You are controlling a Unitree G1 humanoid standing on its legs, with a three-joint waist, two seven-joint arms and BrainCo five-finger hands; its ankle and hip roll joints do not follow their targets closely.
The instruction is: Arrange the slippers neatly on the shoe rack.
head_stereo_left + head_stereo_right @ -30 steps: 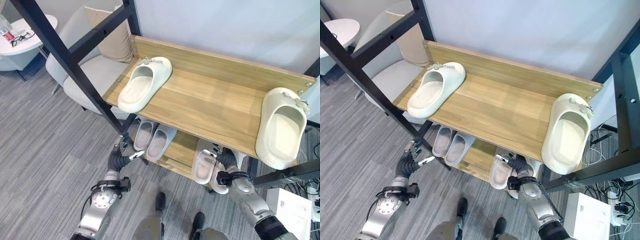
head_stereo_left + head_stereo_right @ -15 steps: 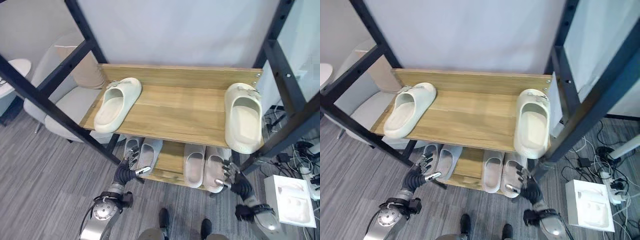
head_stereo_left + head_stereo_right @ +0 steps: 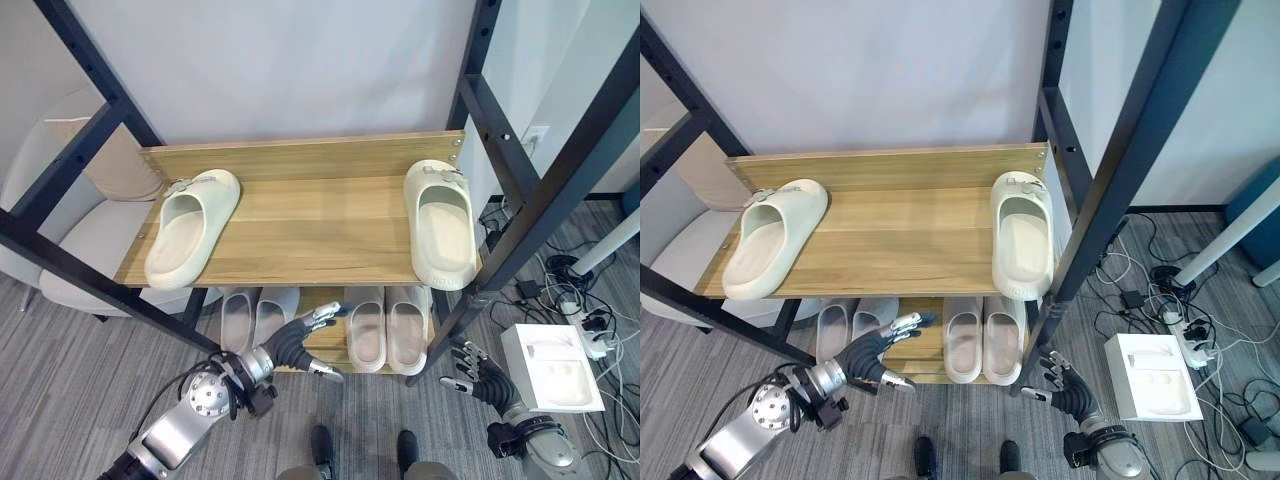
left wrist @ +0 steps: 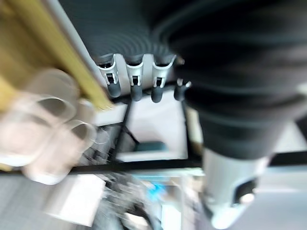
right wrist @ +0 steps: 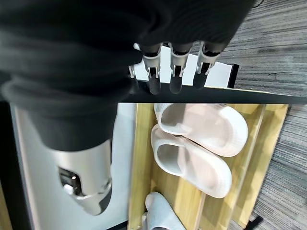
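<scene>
While both the left hand [image 3: 300,345] and right hand [image 3: 475,367] hover empty with relaxed fingers below the rack, we judge the two cream foam slippers [image 3: 190,226] [image 3: 441,222], well apart on the top shelf [image 3: 320,225], light, pliant, best pinched at the strap.

The shoe rack [image 3: 300,235] has a wooden top shelf in a black metal frame, and it stands on grey striped floor [image 3: 70,370]. On the top shelf a cream slipper [image 3: 190,240] lies at the left end and another cream slipper [image 3: 441,236] at the right end, well apart. On the lower shelf [image 3: 918,352], a pale pair [image 3: 852,326] sits on the left and a second pale pair [image 3: 985,336] on the right.
</scene>
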